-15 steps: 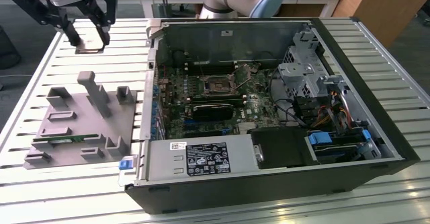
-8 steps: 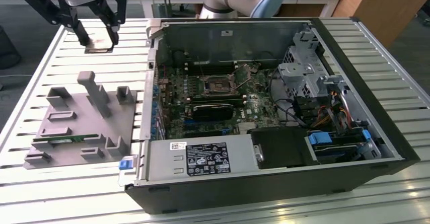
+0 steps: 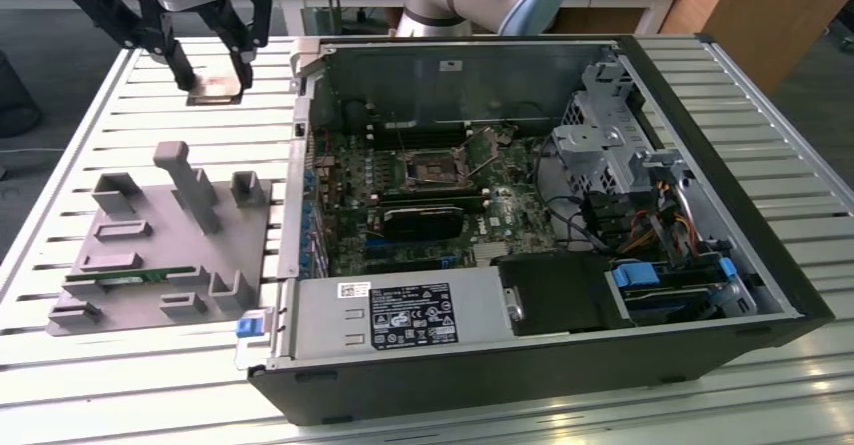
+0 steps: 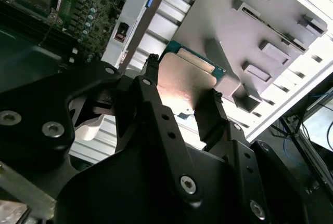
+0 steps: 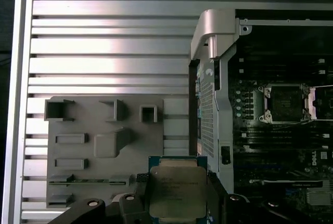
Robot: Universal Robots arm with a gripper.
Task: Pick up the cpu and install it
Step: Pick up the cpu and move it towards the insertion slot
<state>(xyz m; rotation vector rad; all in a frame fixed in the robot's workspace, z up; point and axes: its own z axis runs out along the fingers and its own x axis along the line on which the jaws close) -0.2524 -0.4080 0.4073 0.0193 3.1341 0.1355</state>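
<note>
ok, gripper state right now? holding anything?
Gripper: shut on the cpu, fingers on two opposite edges of it; the chip is not yet in the motherboard socket.

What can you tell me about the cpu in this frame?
The cpu is a small flat square chip with a dull silver metal top and a green board edge showing around it. It sits roughly level, metal face toward the wrist cameras, pinched on two opposite edges by the gripper's black fingers. It hangs above the slatted table, clear of the grey fixture and outside the open computer case.
</note>
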